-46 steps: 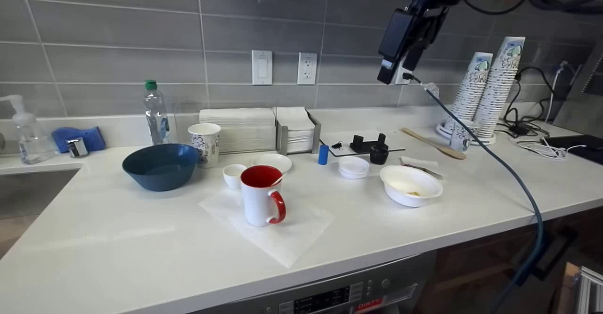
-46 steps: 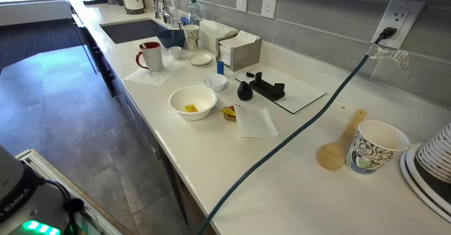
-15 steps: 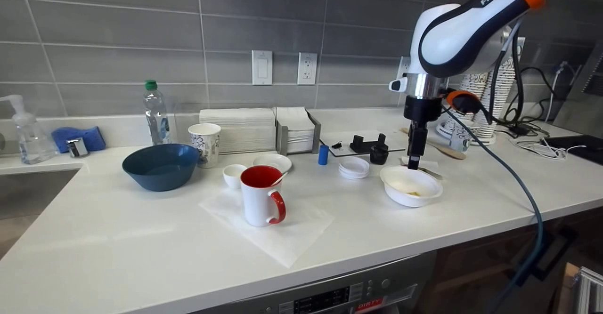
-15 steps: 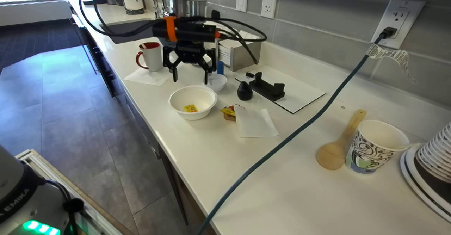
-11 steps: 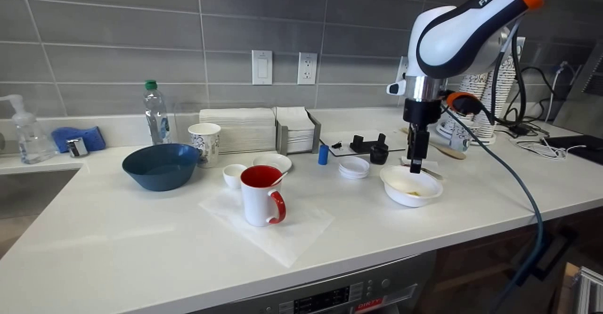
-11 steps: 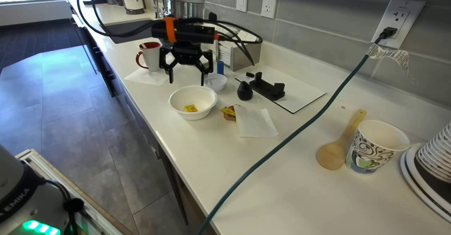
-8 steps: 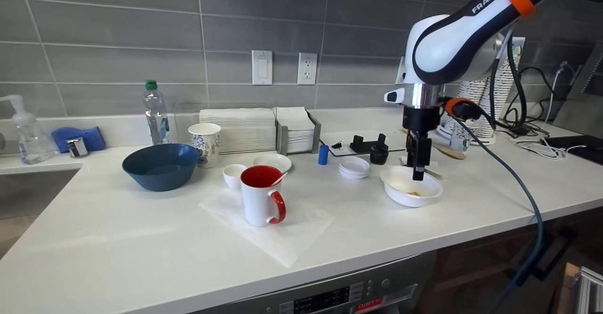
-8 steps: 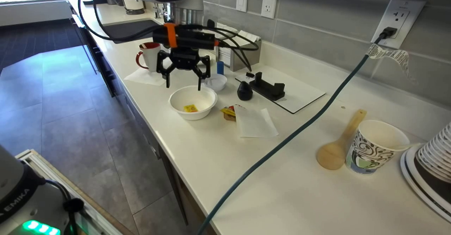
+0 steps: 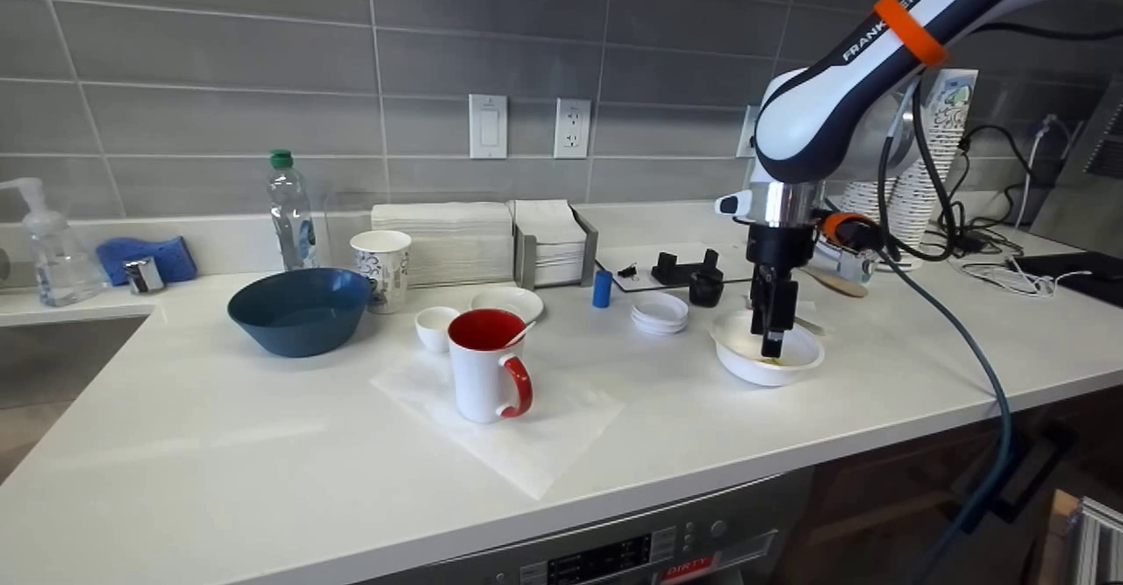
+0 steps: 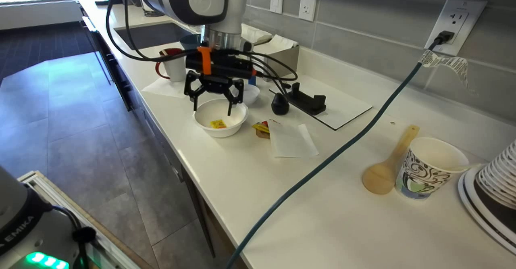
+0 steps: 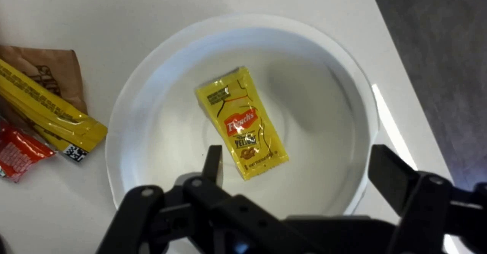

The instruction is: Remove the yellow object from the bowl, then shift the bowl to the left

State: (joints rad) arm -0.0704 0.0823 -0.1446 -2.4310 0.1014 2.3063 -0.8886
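Observation:
The yellow object is a flat mustard packet point(image 11: 243, 124) lying on the floor of the white bowl point(image 11: 315, 139). In an exterior view the packet point(image 10: 218, 124) shows plainly in the bowl point(image 10: 221, 133); in an exterior view the packet point(image 9: 770, 360) is partly hidden behind a finger in the bowl point(image 9: 746, 370). My gripper point(image 11: 295, 153) is open and empty, pointing down over the bowl. In the wrist view one finger point(image 11: 213, 162) stands over the bowl near the packet's lower end, the other finger point(image 11: 392, 178) over the rim by the counter edge. The fingertips also show in an exterior view point(image 10: 212, 112).
More packets point(image 11: 49, 109) and a paper napkin point(image 10: 292, 140) lie beside the bowl. Small stacked white dishes point(image 9: 658, 313) and a black pear-shaped object point(image 10: 279, 104) stand close by. A cable point(image 10: 330, 156) hangs across the counter. The red-and-white mug point(image 9: 482, 383) and dark blue bowl point(image 9: 298, 317) stand farther left.
My gripper came from high up to over the bowl, then sank lower, its fingertips now near the rim. It stays open. The bowl and packet have not moved.

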